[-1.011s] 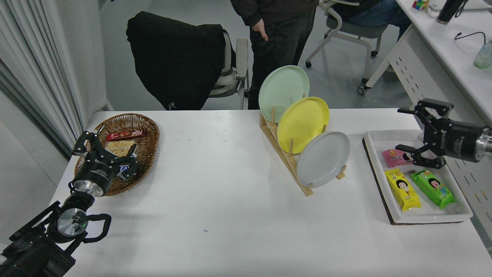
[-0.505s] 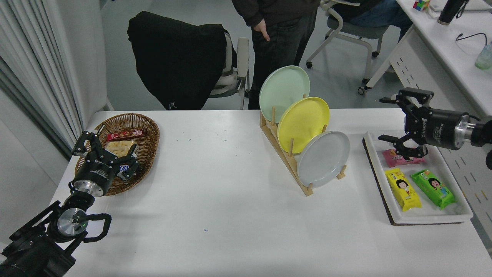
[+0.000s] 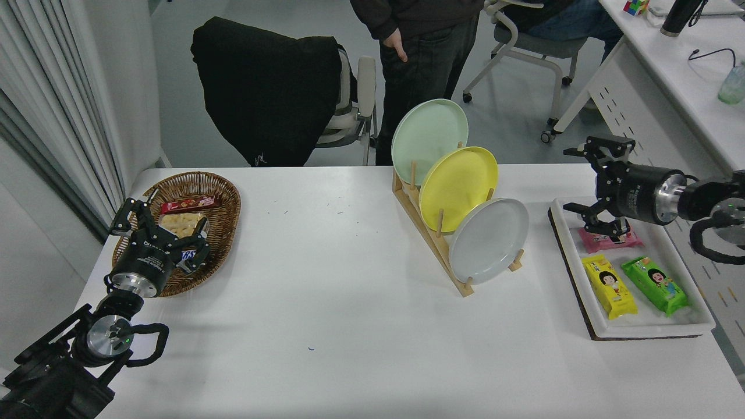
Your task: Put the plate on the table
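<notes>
The pale gray plate [image 3: 488, 241] stands on edge in the front slot of a wooden rack [image 3: 433, 244] on the white table [image 3: 326, 302]. A yellow plate [image 3: 458, 187] and a mint-green plate [image 3: 428, 132] stand behind it in the same rack. My right gripper [image 3: 573, 179] is open and empty, pointing left, above the far end of a white tray and to the right of the gray plate, apart from it. My left gripper [image 3: 158, 224] is parked at the lower left over a wicker basket, open.
A white tray [image 3: 631, 326] at the right holds pink, yellow and green snack packs. A wicker basket [image 3: 221, 198] with snacks sits at the left. A person [image 3: 419, 52] stands at the far side beside a chair with a black jacket [image 3: 268, 87].
My right gripper has moved left toward the plate rack. The plates and the left arm have not moved.
</notes>
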Robot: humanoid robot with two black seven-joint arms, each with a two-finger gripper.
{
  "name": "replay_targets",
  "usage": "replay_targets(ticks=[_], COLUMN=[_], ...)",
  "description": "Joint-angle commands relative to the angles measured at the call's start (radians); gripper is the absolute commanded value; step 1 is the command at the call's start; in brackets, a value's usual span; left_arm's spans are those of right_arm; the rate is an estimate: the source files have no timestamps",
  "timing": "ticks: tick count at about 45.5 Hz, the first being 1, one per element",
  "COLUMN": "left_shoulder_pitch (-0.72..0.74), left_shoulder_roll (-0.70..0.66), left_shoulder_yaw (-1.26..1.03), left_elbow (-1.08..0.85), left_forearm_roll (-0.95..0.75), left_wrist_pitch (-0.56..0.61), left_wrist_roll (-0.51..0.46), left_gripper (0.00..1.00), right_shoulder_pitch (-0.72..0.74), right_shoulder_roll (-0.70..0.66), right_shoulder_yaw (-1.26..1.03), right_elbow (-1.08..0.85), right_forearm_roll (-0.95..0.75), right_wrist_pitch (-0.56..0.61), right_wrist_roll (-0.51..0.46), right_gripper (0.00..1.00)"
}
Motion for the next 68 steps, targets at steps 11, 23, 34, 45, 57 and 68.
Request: replay_targets(ticks=[11, 23, 34, 45, 57, 68], left_shoulder_pitch=[0.000, 0.000, 0.000, 0.000, 0.000, 0.000], left_shoulder_roll=[0.000, 0.000, 0.000, 0.000, 0.000, 0.000], left_shoulder_yaw=[0.000, 0.000, 0.000, 0.000, 0.000, 0.000], left_elbow=[0.000, 0.001, 0.001, 0.000, 0.000, 0.000], left_forearm_roll=[0.000, 0.000, 0.000, 0.000, 0.000, 0.000], left_wrist_pitch=[0.001, 0.001, 0.001, 0.001, 0.001, -0.001], left_wrist_roll=[0.000, 0.000, 0.000, 0.000, 0.000, 0.000], left_gripper=[0.98, 0.98, 0.98, 0.98, 0.98, 0.98], right_shoulder_pitch=[0.066, 0.105, 0.119, 0.123, 0.125, 0.125], right_shoulder_roll=[0.149, 0.160, 0.174, 0.177, 0.208, 0.234], right_shoulder_yaw=[-0.111, -0.169, -0.206, -0.206, -0.198, -0.184], right_elbow=[0.040, 0.043, 0.041, 0.043, 0.044, 0.070], right_forearm_roll=[0.093, 0.191, 0.247, 0.262, 0.262, 0.290], right_wrist_pitch=[-0.023, -0.035, -0.084, -0.142, -0.156, -0.156], right_wrist_roll=[-0.001, -0.007, -0.007, -0.007, -0.007, -0.007], right_gripper=[1.00, 1.00, 1.00, 1.00, 0.98, 0.98])
